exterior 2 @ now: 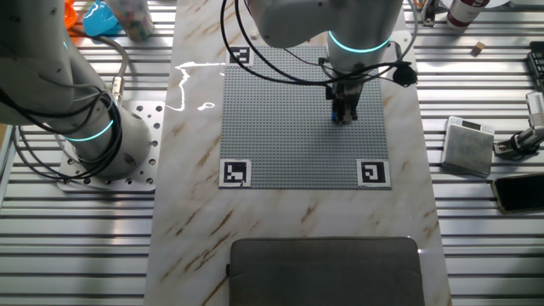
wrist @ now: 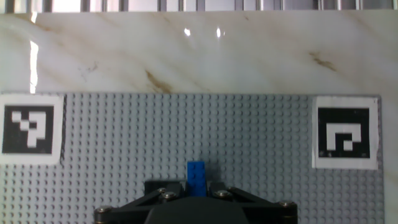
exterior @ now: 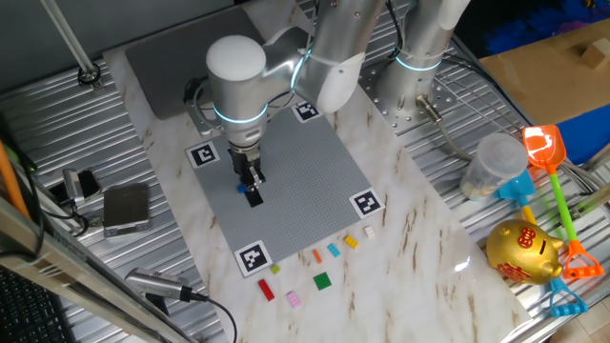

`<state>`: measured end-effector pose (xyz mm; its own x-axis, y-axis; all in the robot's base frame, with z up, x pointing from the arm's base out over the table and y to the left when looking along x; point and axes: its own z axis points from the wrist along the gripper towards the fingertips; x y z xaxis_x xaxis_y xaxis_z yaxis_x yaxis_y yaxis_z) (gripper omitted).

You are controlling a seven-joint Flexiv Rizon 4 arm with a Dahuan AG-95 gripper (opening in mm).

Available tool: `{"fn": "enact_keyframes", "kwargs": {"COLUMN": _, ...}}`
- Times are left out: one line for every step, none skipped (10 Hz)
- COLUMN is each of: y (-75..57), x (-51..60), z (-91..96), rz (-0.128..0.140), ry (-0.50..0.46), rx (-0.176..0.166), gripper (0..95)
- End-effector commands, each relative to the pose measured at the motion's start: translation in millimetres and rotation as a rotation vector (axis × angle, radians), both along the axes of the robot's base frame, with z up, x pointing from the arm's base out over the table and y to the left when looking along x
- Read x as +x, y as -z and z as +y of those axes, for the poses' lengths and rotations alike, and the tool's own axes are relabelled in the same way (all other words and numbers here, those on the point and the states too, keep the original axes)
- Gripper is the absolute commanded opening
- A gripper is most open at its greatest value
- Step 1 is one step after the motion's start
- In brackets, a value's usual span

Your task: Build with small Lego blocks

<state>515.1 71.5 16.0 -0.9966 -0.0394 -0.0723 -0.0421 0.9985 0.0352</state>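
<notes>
A blue small Lego block (wrist: 198, 177) lies flat between the black fingers of my gripper (wrist: 198, 188), which is shut on it just above the grey studded baseplate (wrist: 261, 186). In one fixed view my gripper (exterior: 250, 185) hangs over the left middle of the baseplate (exterior: 305, 162). A dark tip shows under it; I cannot tell whether it is a finger or a brick. Loose small Lego blocks lie on the marble in front of the plate: red (exterior: 266, 291), pink (exterior: 294, 299), green (exterior: 322, 280), orange (exterior: 317, 255), light blue (exterior: 334, 250), yellow (exterior: 351, 242), white (exterior: 370, 231).
Black-and-white markers (wrist: 345, 140) sit at the plate's corners. A gold piggy bank (exterior: 522, 250), plastic beach tools (exterior: 548, 157) and a clear jar (exterior: 494, 164) stand to the right. A grey box (exterior: 126, 207) lies to the left. A second arm's base (exterior 2: 93, 136) is bolted nearby.
</notes>
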Motion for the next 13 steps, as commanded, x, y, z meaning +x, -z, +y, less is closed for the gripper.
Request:
{"fn": "enact_keyframes", "kwargs": {"y": -0.9, "x": -0.3, "z": 0.0, "rz": 0.000, "ry": -0.003, "rx": -0.002, "gripper": 0.0}}
{"fn": "enact_keyframes", "kwargs": {"y": -0.5, "x": -0.6, "z": -0.1, "rz": 0.000, "ry": -0.003, "rx": -0.001, "gripper": 0.0}}
{"fn": "enact_keyframes", "kwargs": {"y": -0.2, "x": -1.3, "z": -0.3, "rz": 0.000, "ry": -0.004, "rx": -0.001, "gripper": 0.0}}
{"fn": "enact_keyframes", "kwargs": {"y": 0.4, "x": -2.1, "z": -0.5, "rz": 0.000, "ry": -0.005, "rx": 0.000, "gripper": 0.0}}
{"fn": "enact_keyframes", "kwargs": {"y": 0.9, "x": -2.4, "z": -0.6, "rz": 0.000, "ry": -0.005, "rx": 0.001, "gripper": 0.0}}
{"fn": "enact_keyframes", "kwargs": {"y": 1.6, "x": -2.4, "z": -0.5, "rz": 0.000, "ry": -0.002, "rx": 0.001, "gripper": 0.0}}
{"fn": "enact_keyframes", "kwargs": {"y": 1.8, "x": -2.4, "z": -0.3, "rz": 0.000, "ry": 0.000, "rx": 0.000, "gripper": 0.0}}
{"fn": "enact_keyframes", "kwargs": {"y": 1.8, "x": -2.4, "z": -0.2, "rz": 0.002, "ry": 0.006, "rx": 0.000, "gripper": 0.0}}
{"fn": "enact_keyframes", "kwargs": {"y": 1.7, "x": -2.4, "z": -0.2, "rz": 0.002, "ry": 0.008, "rx": 0.000, "gripper": 0.0}}
{"fn": "enact_keyframes", "kwargs": {"y": 1.6, "x": -2.4, "z": -0.1, "rz": 0.002, "ry": 0.012, "rx": -0.001, "gripper": 0.0}}
{"fn": "enact_keyframes", "kwargs": {"y": 1.7, "x": -2.4, "z": 0.5, "rz": 0.001, "ry": 0.015, "rx": -0.001, "gripper": 0.0}}
{"fn": "enact_keyframes", "kwargs": {"y": 2.0, "x": -2.4, "z": 1.3, "rz": 0.001, "ry": 0.017, "rx": -0.002, "gripper": 0.0}}
{"fn": "enact_keyframes", "kwargs": {"y": 2.0, "x": -2.4, "z": 1.7, "rz": 0.001, "ry": 0.018, "rx": -0.002, "gripper": 0.0}}
